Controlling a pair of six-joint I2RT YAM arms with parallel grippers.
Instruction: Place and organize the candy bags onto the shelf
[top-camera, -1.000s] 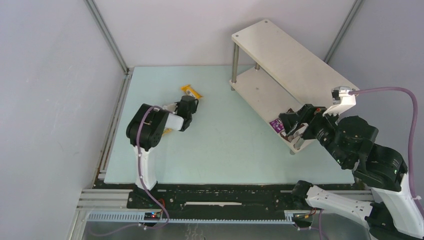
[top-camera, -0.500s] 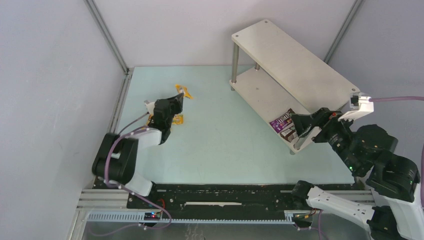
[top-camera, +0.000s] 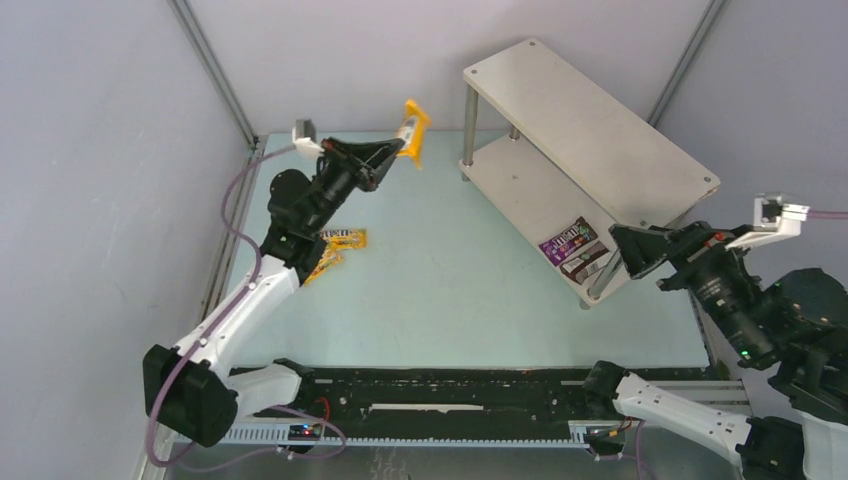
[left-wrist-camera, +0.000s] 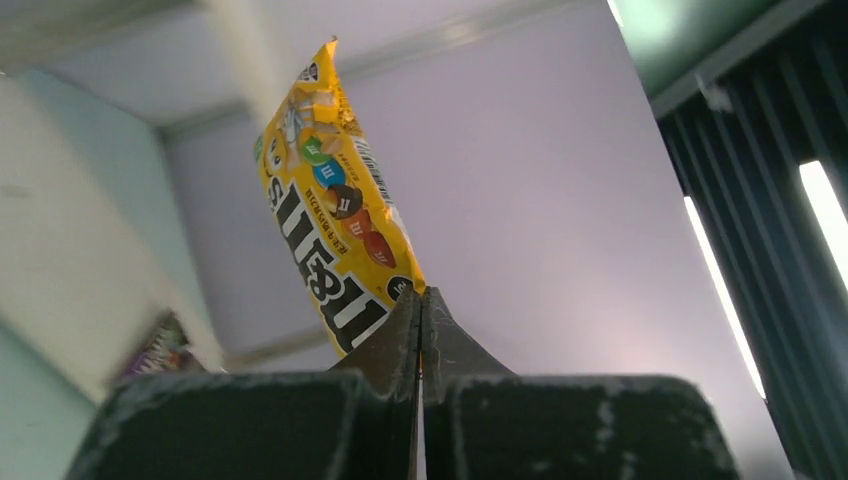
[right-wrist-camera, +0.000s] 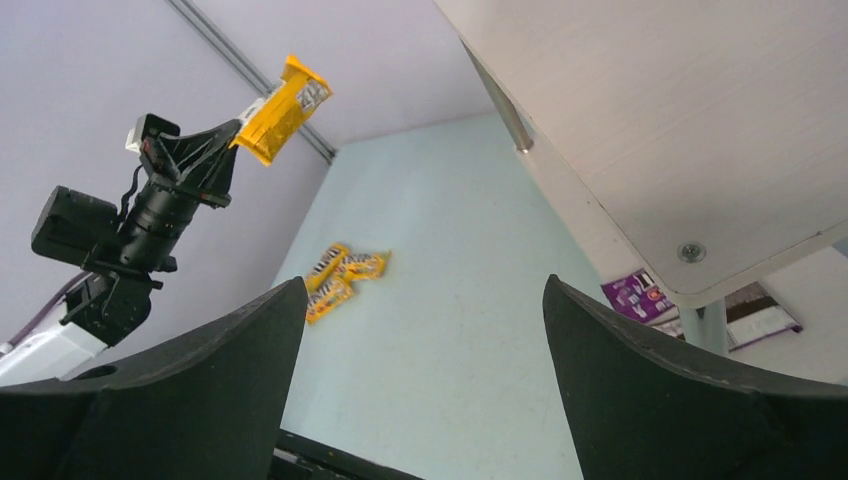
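My left gripper (top-camera: 398, 146) is shut on the corner of a yellow candy bag (top-camera: 412, 130) and holds it high in the air, left of the shelf (top-camera: 590, 130). In the left wrist view the bag (left-wrist-camera: 330, 210) stands up from the closed jaws. More yellow bags (top-camera: 335, 248) lie on the table at the left, also in the right wrist view (right-wrist-camera: 343, 275). A purple bag (top-camera: 562, 240) and a dark brown bag (top-camera: 586, 258) lie on the lower shelf board. My right gripper (top-camera: 632, 250) is open and empty, near the shelf's front corner.
The shelf stands slanted at the far right, on silver legs (top-camera: 470, 125). Grey enclosure walls with metal corner posts (top-camera: 215, 75) close in the table (top-camera: 450, 290). A black rail (top-camera: 440, 385) runs along the near edge.
My left arm has lifted a yellow bag off the table and swung it up and right toward the shelf. My right gripper has drawn back from the lower shelf, leaving the purple and brown bags.
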